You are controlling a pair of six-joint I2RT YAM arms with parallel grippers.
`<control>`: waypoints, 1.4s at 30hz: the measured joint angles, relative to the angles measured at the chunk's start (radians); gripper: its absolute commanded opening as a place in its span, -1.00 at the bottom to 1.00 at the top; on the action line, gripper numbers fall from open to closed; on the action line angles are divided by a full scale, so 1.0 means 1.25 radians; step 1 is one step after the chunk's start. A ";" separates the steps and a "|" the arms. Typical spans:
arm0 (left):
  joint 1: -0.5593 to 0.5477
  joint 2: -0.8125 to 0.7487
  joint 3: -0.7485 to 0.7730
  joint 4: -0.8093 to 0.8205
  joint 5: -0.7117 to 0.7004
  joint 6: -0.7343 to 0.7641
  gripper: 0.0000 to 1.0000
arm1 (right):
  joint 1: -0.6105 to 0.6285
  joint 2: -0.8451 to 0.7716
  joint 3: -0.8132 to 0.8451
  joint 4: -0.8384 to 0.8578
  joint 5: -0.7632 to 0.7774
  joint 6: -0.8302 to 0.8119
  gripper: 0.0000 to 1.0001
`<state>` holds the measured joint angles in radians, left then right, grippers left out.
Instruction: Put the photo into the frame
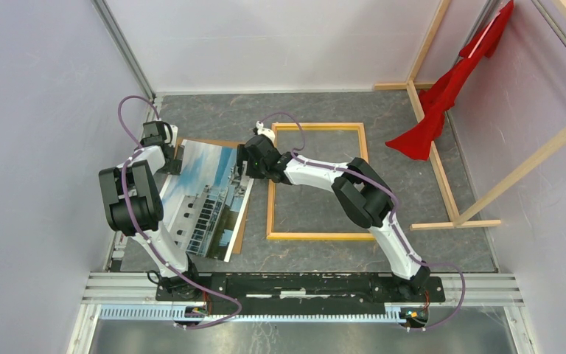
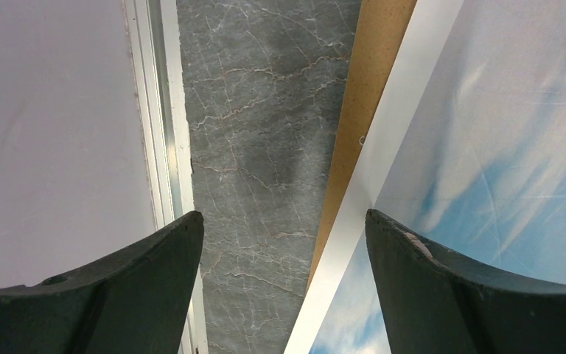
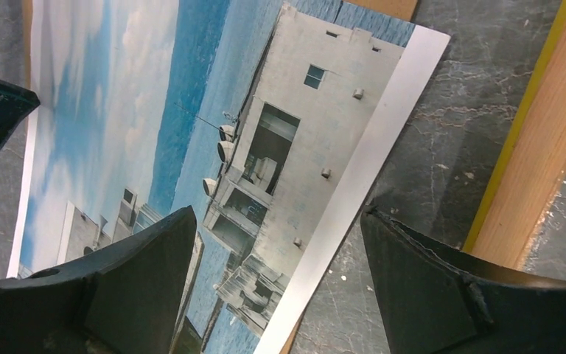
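Right gripper, jaws wide apart and empty, hovers over the photo's edge nearest the frame. Left gripper, equally spread, is at the photo's edge farthest from the frame. Picture-up on a brown backing board, the photo lies just outside the frame.

We are holding our jaws wide apart, with nothing gripped between them. In the gap the grey marbled surface is showing. The finger on the right is hanging over the photo, whose white border and cloudy blue sky are filling that side; we cannot tell whether they are touching. A brown backing sheet is showing along the photo's edge. A white wall and pale rail are running down the left.
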<state>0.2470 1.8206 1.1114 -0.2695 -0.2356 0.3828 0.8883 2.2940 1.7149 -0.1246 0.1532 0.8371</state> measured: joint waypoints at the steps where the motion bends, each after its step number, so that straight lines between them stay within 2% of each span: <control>1: 0.000 0.000 0.000 0.000 0.000 0.000 0.76 | 0.000 0.002 0.000 0.002 -0.001 0.002 0.79; 8: 0.000 0.000 0.000 0.000 0.000 0.000 0.75 | -0.004 0.008 -0.001 0.033 -0.016 0.015 0.73; 14: 0.000 0.000 0.000 0.000 0.000 0.000 0.75 | -0.006 -0.015 -0.075 0.136 -0.017 0.011 0.69; 24: -0.001 0.000 0.000 0.000 0.000 0.001 0.74 | 0.009 -0.037 -0.103 0.194 -0.015 -0.028 0.65; 34: -0.002 0.000 -0.002 0.003 0.000 0.007 0.73 | 0.022 -0.081 -0.157 0.320 -0.080 -0.008 0.62; 42: -0.002 0.000 -0.002 0.004 0.000 0.007 0.73 | 0.001 -0.081 -0.161 0.341 -0.109 0.024 0.58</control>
<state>0.2447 1.8210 1.1084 -0.2642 -0.2352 0.3920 0.8898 2.1929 1.5139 0.3016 0.0174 0.8669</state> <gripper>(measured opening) 0.866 0.798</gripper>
